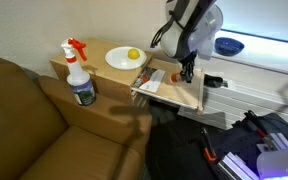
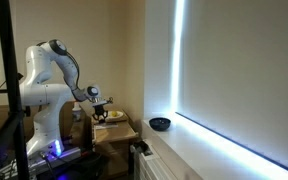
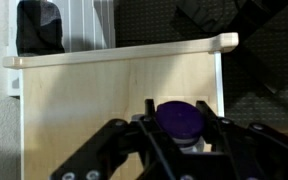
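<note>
My pincer (image 3: 177,110) is clenched on the purple-capped container (image 3: 179,122), its jaws pressing the round cap from either side. It sits over the pale wooden surface (image 3: 104,90), near the raised rim. I judge the container small and light, stiff plastic with a smooth, rather slippery lid. From above, the cap is the only hold on offer. A grip lower on the body would be surer if that cap is loose. The body is almost wholly hidden under the cap and my pincer's linkage, so I cannot tell its shape or whether it rests on the wood. In an exterior view the spray bottle (image 1: 79,75) and the plate (image 1: 116,62) stand well apart from it. From the far camera everything there is too small to read.
</note>
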### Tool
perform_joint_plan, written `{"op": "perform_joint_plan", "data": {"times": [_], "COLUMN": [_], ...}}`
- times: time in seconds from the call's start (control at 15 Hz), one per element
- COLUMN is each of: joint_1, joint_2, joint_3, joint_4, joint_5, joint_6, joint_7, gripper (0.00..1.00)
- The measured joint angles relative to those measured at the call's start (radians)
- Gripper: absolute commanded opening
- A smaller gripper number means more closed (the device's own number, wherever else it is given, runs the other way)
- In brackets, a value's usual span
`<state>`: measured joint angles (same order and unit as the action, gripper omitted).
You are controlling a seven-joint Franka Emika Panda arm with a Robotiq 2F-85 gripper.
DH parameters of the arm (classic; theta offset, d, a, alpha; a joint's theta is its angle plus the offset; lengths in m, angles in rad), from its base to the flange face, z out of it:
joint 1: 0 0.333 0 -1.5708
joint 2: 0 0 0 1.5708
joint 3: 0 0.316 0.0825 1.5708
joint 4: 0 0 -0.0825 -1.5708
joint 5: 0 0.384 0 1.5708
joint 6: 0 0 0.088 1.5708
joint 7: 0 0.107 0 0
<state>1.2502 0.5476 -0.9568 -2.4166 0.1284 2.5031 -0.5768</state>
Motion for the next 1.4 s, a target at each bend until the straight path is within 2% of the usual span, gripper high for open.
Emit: {"op": "perform_joint_plan", "data": {"times": [0.07, 0.2, 0.27, 0.4, 0.6, 0.8, 1.0, 1.2, 1.4], "joint_1": [-0.002, -0.047, -0.062, -0.1, -0.286, -0.483, -0.644, -0.76, -0.835], "joint_2": [0.029, 0.059, 0.068, 0.062, 0.015, 0.004, 0.008, 0.027, 0.077], "joint_3": [0.026, 0.103, 0.119, 0.147, 0.309, 0.475, 0.65, 0.805, 0.902], "joint_4": [0.045, 0.118, 0.135, 0.145, 0.153, 0.211, 0.296, 0.372, 0.44], "joint_5": [-0.069, -0.211, -0.229, -0.273, -0.407, -0.519, -0.6, -0.645, -0.672], "joint_6": [-0.054, -0.13, -0.143, -0.148, -0.219, -0.373, -0.543, -0.685, -0.76], "joint_7": [0.065, 0.191, 0.203, 0.219, 0.313, 0.384, 0.424, 0.434, 0.434], "gripper": [0.44, 0.44, 0.19, 0.19, 0.19, 0.19, 0.19, 0.19, 0.19]}}
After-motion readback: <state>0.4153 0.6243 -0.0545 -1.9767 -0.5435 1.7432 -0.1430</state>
